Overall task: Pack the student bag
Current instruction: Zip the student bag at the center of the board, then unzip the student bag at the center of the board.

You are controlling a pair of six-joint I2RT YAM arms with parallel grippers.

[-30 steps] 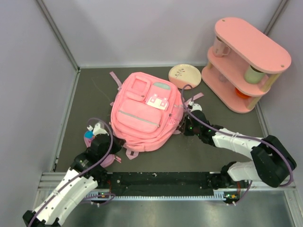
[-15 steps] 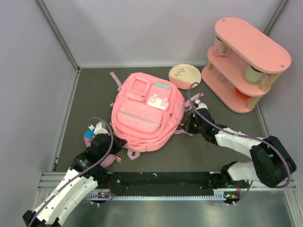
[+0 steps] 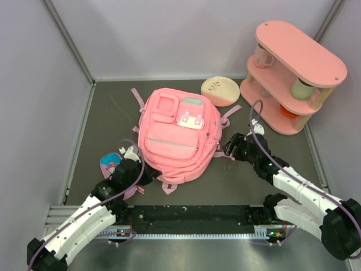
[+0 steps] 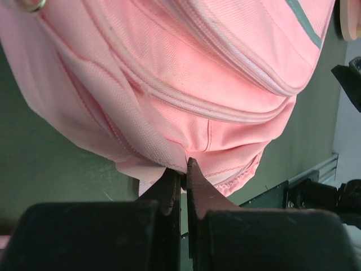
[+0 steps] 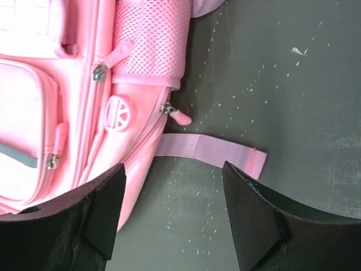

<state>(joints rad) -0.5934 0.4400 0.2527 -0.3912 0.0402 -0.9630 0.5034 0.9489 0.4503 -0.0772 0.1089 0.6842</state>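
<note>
At the near edge of the desk point(image 3: 107, 118), the left fingers point(image 4: 184, 169) are pressed together on a fold of fabric at the bottom seam of the student bag point(image 3: 177, 132), at about its 7 o'clock. A small blue-and-pink pouch point(image 3: 110, 164) lies just beside that arm. The bag lies face up in the middle of the desk. At its 4 o'clock the right fingers point(image 3: 230, 148) stand spread with nothing between them, hovering over a zip pull point(image 5: 179, 116) and a loose strap point(image 5: 208, 153). The step in hand looks like opening the main compartment. To do it well, the left pinch should anchor the bottom seam. The right fingers should close squarely on the small pull, not the strap, and draw along the zip's line so the soft cloth does not bunch. Farther off, a plate point(image 3: 220, 90) sits at 1 o'clock and a pink shelf point(image 3: 293, 73) at 2 o'clock.
</note>
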